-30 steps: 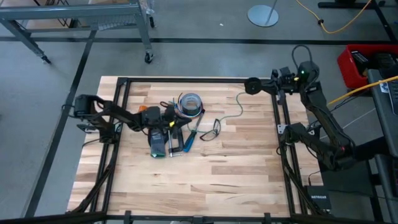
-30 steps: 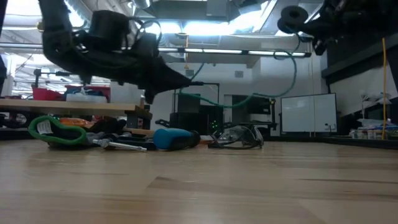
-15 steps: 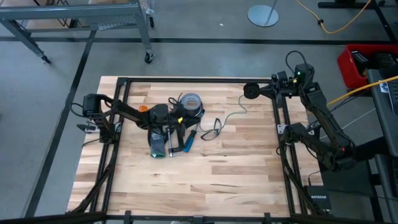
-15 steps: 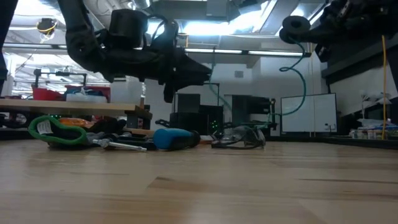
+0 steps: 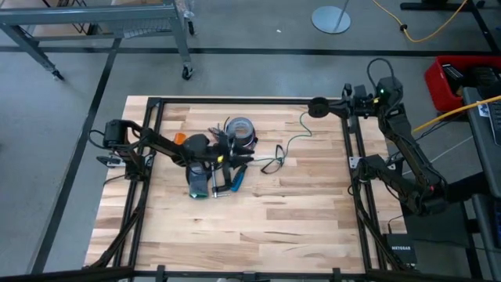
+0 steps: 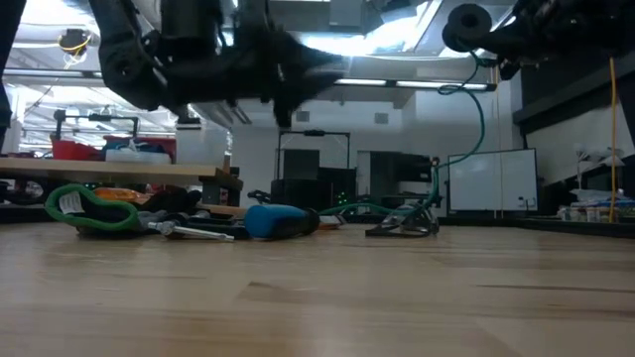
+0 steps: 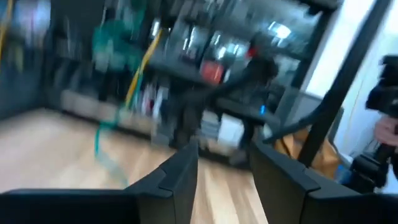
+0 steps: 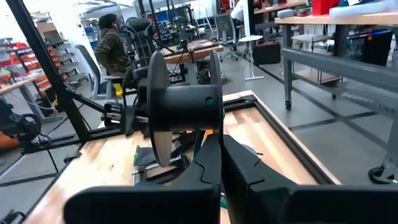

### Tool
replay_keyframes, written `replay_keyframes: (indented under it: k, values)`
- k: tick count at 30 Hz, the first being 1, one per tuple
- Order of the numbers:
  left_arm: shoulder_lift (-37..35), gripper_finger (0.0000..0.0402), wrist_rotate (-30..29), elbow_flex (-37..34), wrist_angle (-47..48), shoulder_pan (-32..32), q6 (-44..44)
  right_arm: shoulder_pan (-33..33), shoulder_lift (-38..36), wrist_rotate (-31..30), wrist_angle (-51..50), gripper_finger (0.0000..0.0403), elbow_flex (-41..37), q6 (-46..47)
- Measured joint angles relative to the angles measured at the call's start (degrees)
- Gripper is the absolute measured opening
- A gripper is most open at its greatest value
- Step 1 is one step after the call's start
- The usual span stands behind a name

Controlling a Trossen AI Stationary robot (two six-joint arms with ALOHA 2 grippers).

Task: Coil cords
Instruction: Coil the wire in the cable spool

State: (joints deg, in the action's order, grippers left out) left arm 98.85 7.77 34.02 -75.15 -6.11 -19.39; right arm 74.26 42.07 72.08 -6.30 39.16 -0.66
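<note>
A thin teal cord [image 5: 296, 135] runs from a black spool [image 5: 317, 106] down to the tabletop. Its lower end lies past a pair of dark-framed glasses, near the screwdriver. My right gripper [image 8: 217, 146] is at the table's far right corner, shut, with the spool at its fingertips. In the low view the cord [image 6: 480, 119] hangs slack from the spool [image 6: 466, 28]. My left gripper [image 7: 225, 165] stands open above the tools at centre left [image 5: 233, 152], with nothing between its fingers. My right gripper has the black spool [image 8: 183, 106] at the free ends of its shut fingers, by the lower side of the core near one flange [image 8: 208, 127]. The spool itself hides the exact place. The fingers lie about level, pointing toward the table's left. The spool is lifted clear of the table.
A grey-blue tape roll [image 5: 239, 129], a blue-handled screwdriver [image 5: 235, 178] and a dark-and-green tool [image 5: 199, 182] lie under and beside my left gripper. A green loop [image 6: 89, 210] lies at the left in the low view. Bare wood spreads over the near half [image 5: 266, 227].
My left gripper has opened, let go of the teal cord and risen, moving a little toward the table's right. The cord's freed end has fallen to the table left of the glasses, near the screwdriver. The cord now hangs from the spool instead of spanning between the two grippers.
</note>
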Motion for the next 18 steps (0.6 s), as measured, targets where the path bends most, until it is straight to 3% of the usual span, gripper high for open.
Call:
replay_keyframes:
  k: [5,12,18]
  values:
    - [-0.09,0.0129,-0.96,4.62,-4.82,-1.24,11.24,-0.04,0.01,1.08,-0.18,0.0001,0.00,0.91]
    - [-0.07,0.0126,-1.18,15.31,15.61,-4.97,22.55,-2.82,0.00,4.03,-0.20,0.0001,0.00,1.06]
    - [-0.07,0.0126,-1.09,21.44,21.01,-7.06,26.28,-9.96,0.01,1.75,-0.22,0.0001,0.00,0.34]
